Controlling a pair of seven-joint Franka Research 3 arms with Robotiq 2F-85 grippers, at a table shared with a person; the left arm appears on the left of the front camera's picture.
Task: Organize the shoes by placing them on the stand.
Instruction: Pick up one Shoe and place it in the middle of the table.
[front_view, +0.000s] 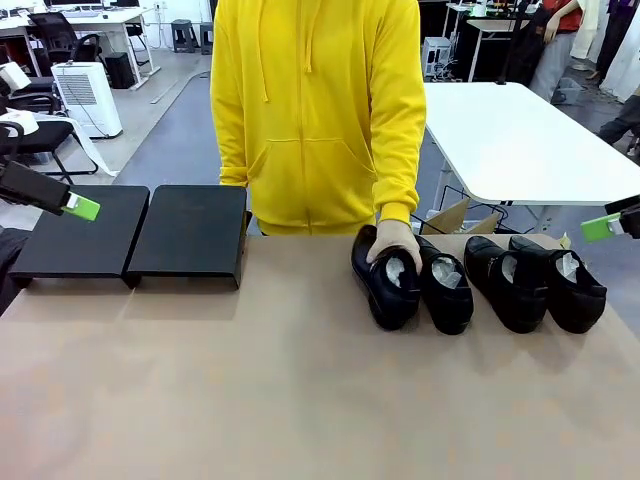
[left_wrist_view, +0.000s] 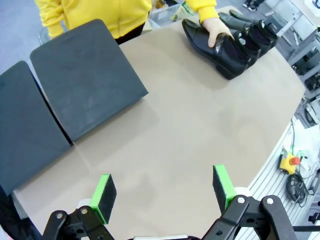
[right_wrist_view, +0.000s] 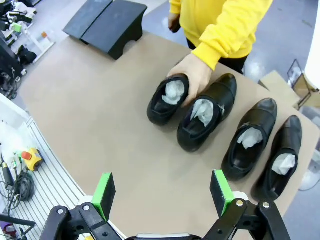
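Your left gripper (left_wrist_view: 162, 192), right gripper (right_wrist_view: 162, 192): spread wide, empty. Four shoes (front_view: 510, 285), 2 o'clock, person's hand (front_view: 393, 245) clasping one; stand (front_view: 190, 230), 10 o'clock.

The tan table (front_view: 300, 400) bears the stand (front_view: 190, 232) and four shoes (front_view: 512, 288).

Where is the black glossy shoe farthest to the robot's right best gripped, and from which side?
Take the black glossy leather shoe across its width at the paper-stuffed opening, from straight above. It stands flat on its sole, long and slim, so probably only its width fits the fingers.
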